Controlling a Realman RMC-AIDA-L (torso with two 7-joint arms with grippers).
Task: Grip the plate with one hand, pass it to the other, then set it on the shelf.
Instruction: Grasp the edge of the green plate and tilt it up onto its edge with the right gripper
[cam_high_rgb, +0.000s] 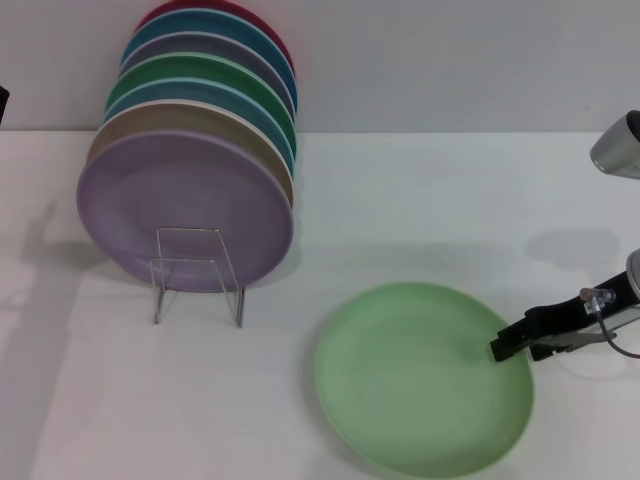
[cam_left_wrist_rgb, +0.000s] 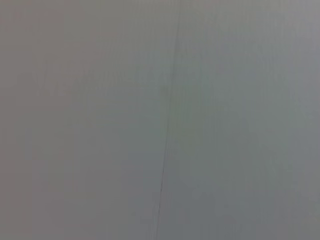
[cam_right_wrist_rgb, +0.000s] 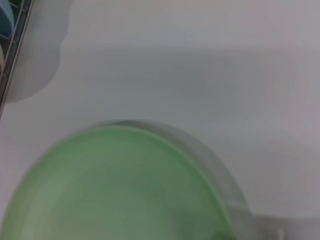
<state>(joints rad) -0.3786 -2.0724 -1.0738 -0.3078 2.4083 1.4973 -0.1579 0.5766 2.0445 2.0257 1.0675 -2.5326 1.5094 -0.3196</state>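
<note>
The pale mint-green plate lies low at the front right of the white table; in the right wrist view the plate fills the lower part. My right gripper reaches in from the right and is closing on the plate's right rim, one black finger over the rim and one below it. The shelf, a small clear wire rack, stands at the left and holds several plates leaning on edge, a lavender plate in front. The left gripper is out of view; its wrist view shows only a plain grey surface.
The stack of coloured plates leans back towards the grey wall behind the rack. Bare white table stretches between the rack and the mint plate. A corner of the rack shows in the right wrist view.
</note>
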